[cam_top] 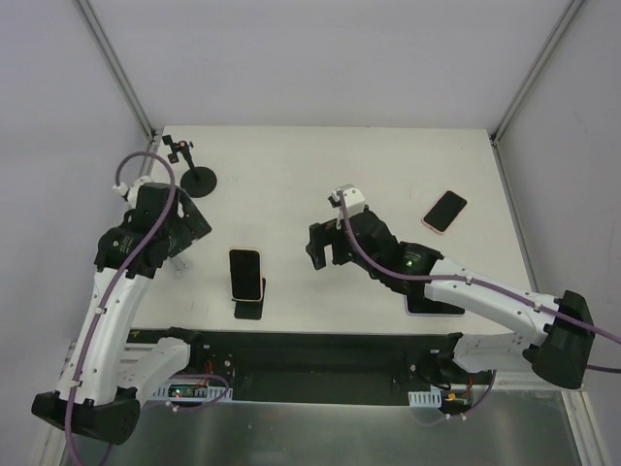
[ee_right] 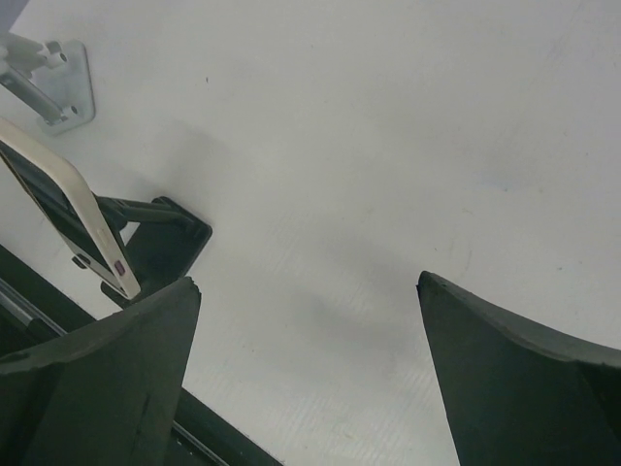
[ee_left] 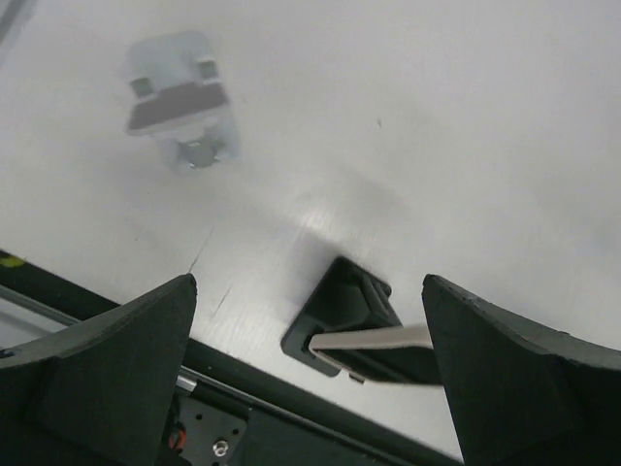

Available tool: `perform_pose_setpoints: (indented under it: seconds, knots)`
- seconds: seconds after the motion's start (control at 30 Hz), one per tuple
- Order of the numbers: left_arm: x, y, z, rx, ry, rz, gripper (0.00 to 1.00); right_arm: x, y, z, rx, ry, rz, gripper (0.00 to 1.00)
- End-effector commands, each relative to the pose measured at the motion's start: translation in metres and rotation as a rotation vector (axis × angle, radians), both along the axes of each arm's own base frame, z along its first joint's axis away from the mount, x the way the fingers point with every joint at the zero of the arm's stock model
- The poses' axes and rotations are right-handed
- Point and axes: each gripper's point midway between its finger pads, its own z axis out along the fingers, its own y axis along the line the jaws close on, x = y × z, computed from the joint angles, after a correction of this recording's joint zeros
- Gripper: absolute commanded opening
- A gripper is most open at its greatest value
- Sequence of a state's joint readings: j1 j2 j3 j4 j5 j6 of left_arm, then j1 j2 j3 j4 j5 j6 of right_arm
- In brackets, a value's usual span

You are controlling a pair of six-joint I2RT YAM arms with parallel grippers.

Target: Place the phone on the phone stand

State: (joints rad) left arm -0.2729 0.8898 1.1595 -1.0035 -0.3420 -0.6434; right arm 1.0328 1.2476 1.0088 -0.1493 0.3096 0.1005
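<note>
A phone (cam_top: 246, 273) with a pale frame and dark screen leans upright on the black phone stand (cam_top: 251, 309) near the table's front edge. My right gripper (cam_top: 326, 252) hovers open a little to its right, apart from it. In the right wrist view the phone (ee_right: 68, 218) and stand (ee_right: 163, 243) sit left of the gripper (ee_right: 309, 282), with only bare table between its fingers. My left gripper (cam_top: 190, 236) is open, to the left of the stand. Its wrist view has the stand (ee_left: 342, 309) and the phone's edge (ee_left: 383, 338) below the empty gripper (ee_left: 309, 282).
A second phone (cam_top: 445, 211) in a pinkish case lies flat at the back right. A black round-base holder (cam_top: 199, 181) with a clamp stands at the back left. A flat dark-screened phone (cam_top: 432, 305) lies under the right arm. A whitish phone stand sits on the table.
</note>
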Motion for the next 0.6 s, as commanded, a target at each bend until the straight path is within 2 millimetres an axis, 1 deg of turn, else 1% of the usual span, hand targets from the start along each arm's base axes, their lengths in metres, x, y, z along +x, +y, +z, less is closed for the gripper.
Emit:
perform_pose_setpoints:
  seconds: [0.0, 0.03, 0.07, 0.1, 0.13, 0.17, 0.2, 0.23, 0.27, 0.3, 0.33, 0.37, 0.4, 0.43, 0.47, 0.5, 0.53, 0.57]
  knots:
    - [0.011, 0.037, 0.024, -0.112, -0.086, 0.318, 0.99, -0.012, -0.015, 0.014, 0.072, -0.024, -0.001, 0.97]
    - [0.014, 0.047, 0.021, -0.119, -0.077, 0.384, 0.99, -0.015, -0.017, 0.014, 0.084, -0.026, 0.004, 0.96]
    - [0.017, 0.051, 0.025, -0.125, -0.083, 0.405, 0.99, -0.021, -0.023, 0.008, 0.09, -0.024, 0.015, 0.97]
    - [0.02, 0.057, 0.026, -0.096, -0.083, 0.422, 0.99, -0.022, -0.023, 0.009, 0.11, -0.032, 0.021, 0.97]
    - [0.023, 0.062, 0.023, -0.064, -0.06, 0.43, 0.99, -0.025, -0.026, 0.007, 0.114, -0.039, 0.031, 0.97]
    - [0.023, 0.071, 0.025, -0.037, -0.057, 0.459, 0.99, -0.028, -0.029, 0.01, 0.128, -0.05, 0.037, 0.97]
    - [0.023, 0.077, 0.022, -0.02, -0.041, 0.479, 0.99, -0.031, -0.032, 0.002, 0.117, -0.044, 0.049, 0.97]
    - [0.025, 0.08, 0.022, -0.017, -0.045, 0.478, 0.99, -0.034, -0.035, 0.006, 0.123, -0.058, 0.064, 0.97]
    - [0.027, 0.081, 0.015, 0.046, -0.017, 0.373, 0.99, -0.038, -0.035, 0.006, 0.128, -0.058, 0.088, 0.97]
    - [0.044, 0.075, 0.022, 0.053, -0.08, 0.268, 0.97, -0.041, -0.038, -0.002, 0.114, -0.056, 0.097, 0.97]
    - [0.046, 0.072, 0.021, 0.084, -0.075, 0.192, 0.97, -0.044, -0.041, 0.003, 0.133, -0.072, 0.105, 0.97]
    - [0.045, 0.071, 0.012, 0.171, -0.036, 0.047, 0.96, -0.046, -0.043, 0.001, 0.129, -0.08, 0.123, 0.97]
    - [0.049, 0.067, 0.01, 0.208, -0.045, -0.049, 0.95, -0.048, -0.043, 0.002, 0.14, -0.093, 0.135, 0.96]
    - [0.047, 0.074, 0.003, 0.267, -0.009, -0.079, 0.95, -0.051, -0.047, 0.001, 0.149, -0.105, 0.143, 0.97]
    - [0.043, 0.082, -0.008, 0.341, 0.053, -0.129, 0.96, -0.052, -0.047, 0.001, 0.152, -0.118, 0.156, 0.97]
    - [0.041, 0.086, -0.016, 0.381, 0.106, -0.148, 0.99, -0.054, -0.047, 0.005, 0.173, -0.135, 0.164, 0.97]
    - [0.039, 0.089, -0.017, 0.409, 0.12, -0.145, 0.99, -0.056, -0.05, 0.003, 0.179, -0.144, 0.171, 0.97]
    - [0.04, 0.083, -0.022, 0.381, 0.115, -0.169, 0.99, -0.058, -0.049, 0.005, 0.194, -0.147, 0.183, 0.97]
